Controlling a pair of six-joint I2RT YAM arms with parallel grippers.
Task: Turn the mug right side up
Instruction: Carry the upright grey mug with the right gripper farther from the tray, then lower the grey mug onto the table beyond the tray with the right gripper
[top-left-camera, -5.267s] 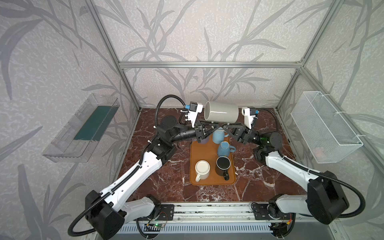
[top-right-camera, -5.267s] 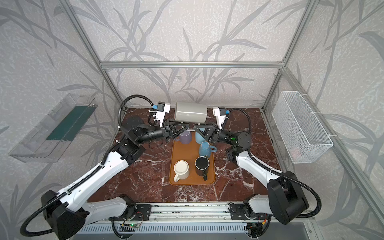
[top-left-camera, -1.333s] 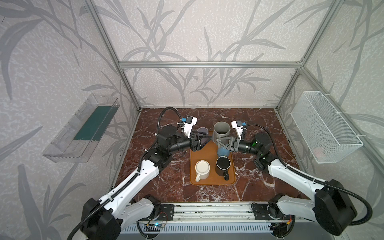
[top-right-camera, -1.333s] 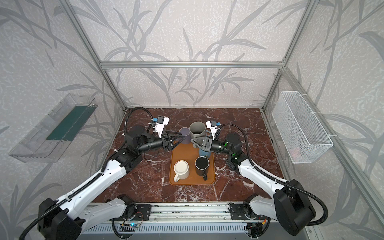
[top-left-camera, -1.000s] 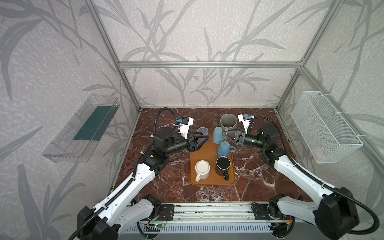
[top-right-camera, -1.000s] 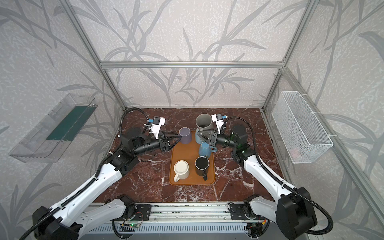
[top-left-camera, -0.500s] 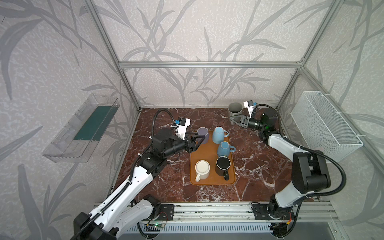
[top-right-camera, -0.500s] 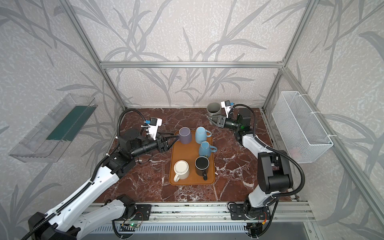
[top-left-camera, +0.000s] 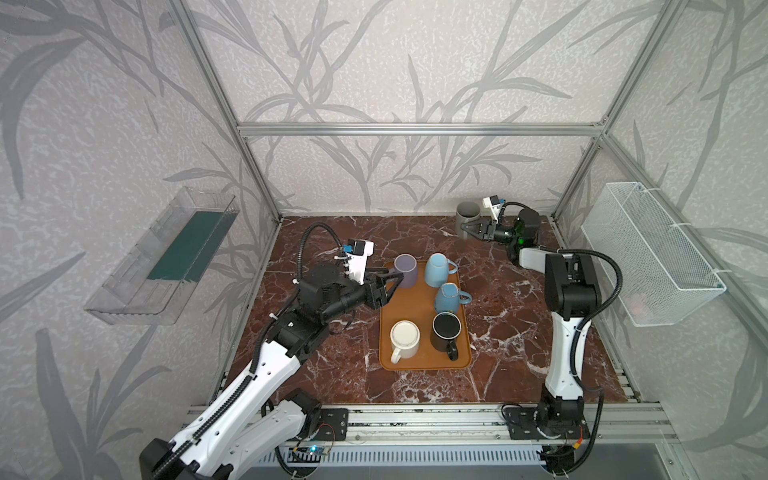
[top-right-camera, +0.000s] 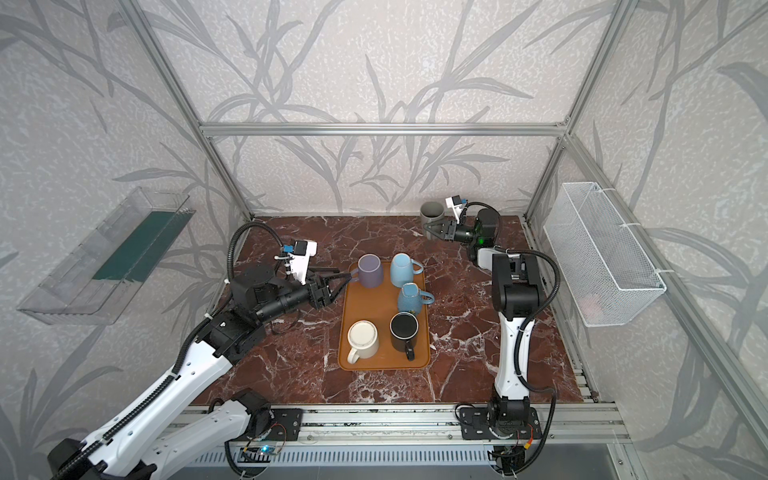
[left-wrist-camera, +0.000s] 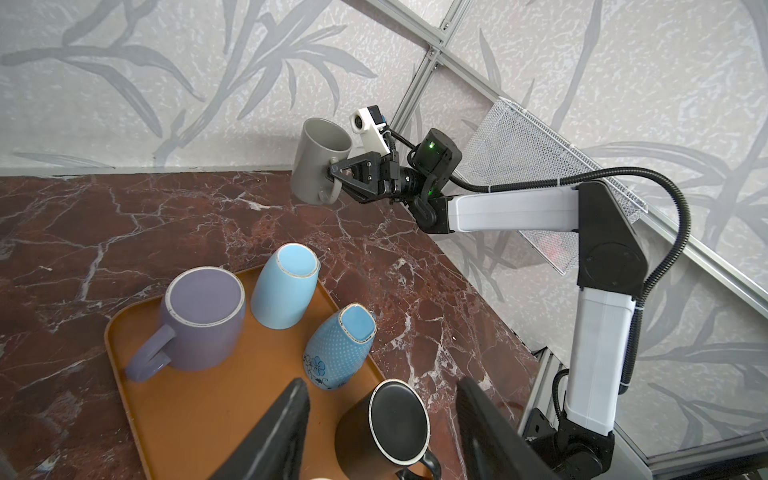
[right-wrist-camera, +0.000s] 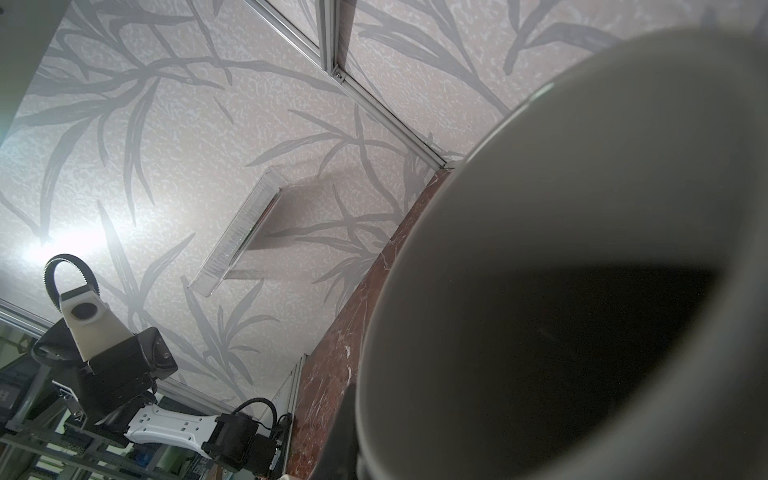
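The grey mug (top-left-camera: 466, 214) (top-right-camera: 431, 212) (left-wrist-camera: 318, 160) is mouth up and slightly tilted, low over the table's back right corner; whether it touches the table I cannot tell. My right gripper (top-left-camera: 468, 230) (top-right-camera: 433, 229) (left-wrist-camera: 336, 174) is shut on its handle. In the right wrist view the mug (right-wrist-camera: 582, 291) fills most of the frame, with one finger (right-wrist-camera: 345, 436) beside it. My left gripper (top-left-camera: 390, 283) (top-right-camera: 338, 279) (left-wrist-camera: 382, 390) stands open and empty at the tray's left edge, near the purple mug.
An orange tray (top-left-camera: 424, 362) holds a purple mug (top-left-camera: 405, 270), a light blue mug (top-left-camera: 438, 269), a patterned blue mug (top-left-camera: 446, 296), a black mug (top-left-camera: 445, 330) and a cream mug (top-left-camera: 404, 338). A wire basket (top-left-camera: 648, 253) hangs on the right wall and a clear bin (top-left-camera: 166, 257) on the left wall.
The grey mug went from lying sideways high between both grippers to mouth up in the right gripper, carried to the back right corner. The left gripper pulled back left of the tray.
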